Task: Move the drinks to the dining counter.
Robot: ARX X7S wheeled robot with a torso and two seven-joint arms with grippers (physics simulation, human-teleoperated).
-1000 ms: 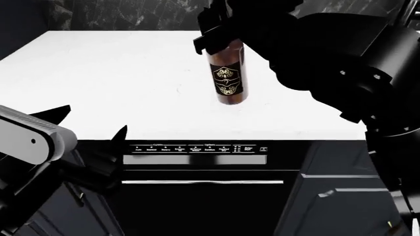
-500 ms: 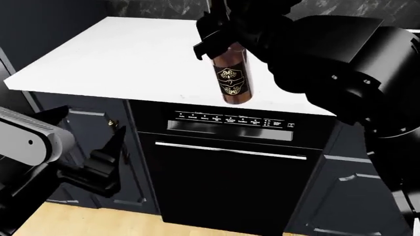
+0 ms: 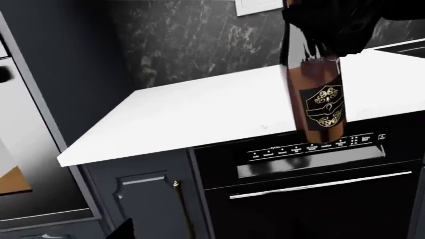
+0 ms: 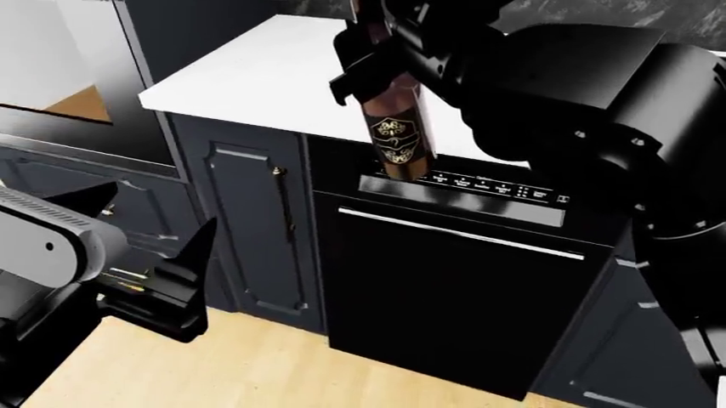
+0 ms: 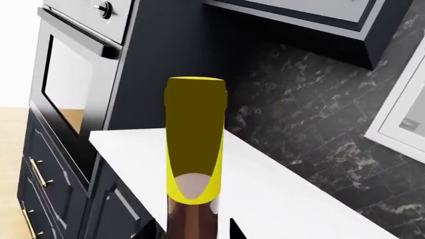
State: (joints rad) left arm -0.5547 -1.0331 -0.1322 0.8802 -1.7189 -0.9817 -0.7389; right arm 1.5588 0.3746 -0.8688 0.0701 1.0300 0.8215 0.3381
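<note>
A tall dark wine bottle [image 4: 395, 127] with a black-gold label hangs tilted in the air, in front of the edge of a white kitchen counter. My right gripper [image 4: 380, 64] is shut on its neck. The right wrist view shows the yellow foil top [image 5: 196, 134] rising up the middle, with the right gripper's [image 5: 192, 231] black fingers nearly out of view. The left wrist view has the bottle [image 3: 320, 99] at a distance. My left gripper [image 4: 159, 208] is low at the left, open and holding nothing, well apart from the bottle. The dining counter is out of view.
The white counter [image 4: 261, 68] tops a black dishwasher [image 4: 454, 289] and dark panelled cabinets [image 4: 255, 221] with brass handles. A built-in oven [image 4: 57, 76] stands at the left. Wooden floor [image 4: 261, 365] lies below.
The view has drawn back and down from the white counter. The bottle, still in my right gripper, has gone from above the counter top to in front of its edge, over the dishwasher.
</note>
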